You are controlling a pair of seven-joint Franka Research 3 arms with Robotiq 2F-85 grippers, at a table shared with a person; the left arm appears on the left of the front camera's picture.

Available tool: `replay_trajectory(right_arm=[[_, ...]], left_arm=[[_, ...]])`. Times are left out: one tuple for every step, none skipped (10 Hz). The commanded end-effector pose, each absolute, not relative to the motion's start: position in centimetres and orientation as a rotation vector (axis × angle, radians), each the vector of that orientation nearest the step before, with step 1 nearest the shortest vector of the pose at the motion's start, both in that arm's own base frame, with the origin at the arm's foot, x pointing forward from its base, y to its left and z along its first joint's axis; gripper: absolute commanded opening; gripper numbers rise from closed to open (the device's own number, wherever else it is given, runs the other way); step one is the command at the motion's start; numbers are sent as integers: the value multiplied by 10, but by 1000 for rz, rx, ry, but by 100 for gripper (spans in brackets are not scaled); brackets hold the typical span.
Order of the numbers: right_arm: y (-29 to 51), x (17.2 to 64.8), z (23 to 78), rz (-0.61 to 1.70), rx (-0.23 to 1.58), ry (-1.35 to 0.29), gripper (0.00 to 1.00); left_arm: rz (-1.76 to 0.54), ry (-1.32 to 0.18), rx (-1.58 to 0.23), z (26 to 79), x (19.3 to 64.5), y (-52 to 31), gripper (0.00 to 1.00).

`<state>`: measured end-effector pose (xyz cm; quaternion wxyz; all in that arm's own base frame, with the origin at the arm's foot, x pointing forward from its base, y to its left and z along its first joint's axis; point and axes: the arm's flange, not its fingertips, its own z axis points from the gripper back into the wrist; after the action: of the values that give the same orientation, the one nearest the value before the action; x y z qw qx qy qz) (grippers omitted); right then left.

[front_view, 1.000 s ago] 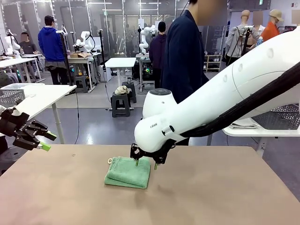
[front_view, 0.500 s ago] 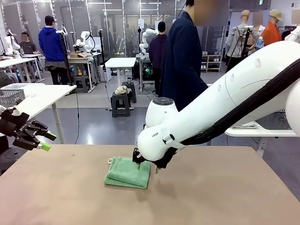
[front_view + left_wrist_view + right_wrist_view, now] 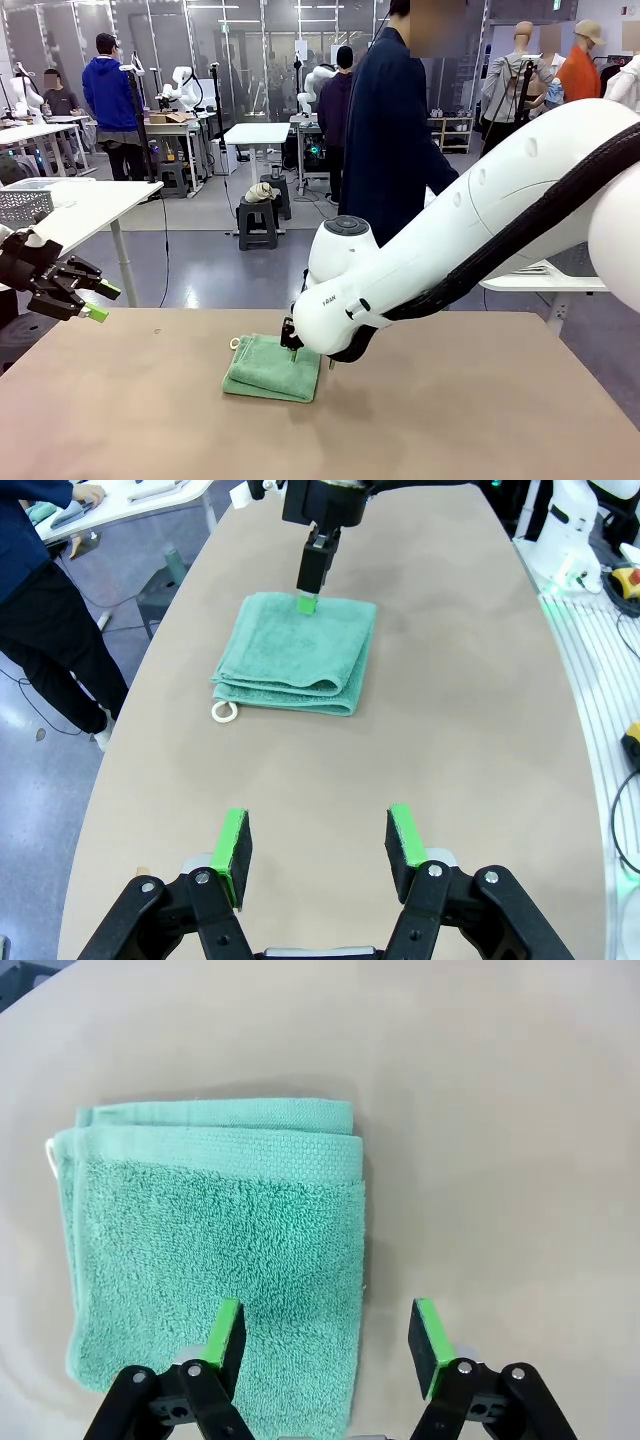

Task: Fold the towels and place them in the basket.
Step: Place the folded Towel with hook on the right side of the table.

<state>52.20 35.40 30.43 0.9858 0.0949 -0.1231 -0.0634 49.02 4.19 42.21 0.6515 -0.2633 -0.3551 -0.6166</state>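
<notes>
Just beneath the right gripper (image 3: 327, 1338) jaws lies a towel (image 3: 210, 1220) edge.

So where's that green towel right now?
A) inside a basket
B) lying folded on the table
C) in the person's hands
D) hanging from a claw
B: the towel lies folded flat on the table, with the right gripper open over its edge.

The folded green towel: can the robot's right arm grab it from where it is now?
Probably yes. The right arm's fingers hang open directly over the towel, straddling one edge: one over cloth, one over bare table. Nothing lies between.
</notes>
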Motion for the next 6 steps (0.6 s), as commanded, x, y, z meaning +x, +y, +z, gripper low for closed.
replay_trajectory(right_arm=[[359, 521, 296, -146, 205, -281, 83], [359, 522, 294, -144, 208, -278, 83], [359, 524, 292, -139, 199, -283, 79], [359, 525, 290, -136, 198, -277, 63], [360, 526, 289, -131, 200, -279, 59], [361, 526, 288, -131, 202, -280, 43]], left_arm=[[-1399, -809, -597, 423, 490, 42, 69], [-1399, -809, -597, 423, 490, 42, 69], [-1399, -809, -597, 423, 490, 42, 69], [-1399, -809, -597, 423, 490, 42, 69], [-1399, -809, -597, 423, 490, 42, 69], [-1399, -809, -597, 423, 490, 42, 69]])
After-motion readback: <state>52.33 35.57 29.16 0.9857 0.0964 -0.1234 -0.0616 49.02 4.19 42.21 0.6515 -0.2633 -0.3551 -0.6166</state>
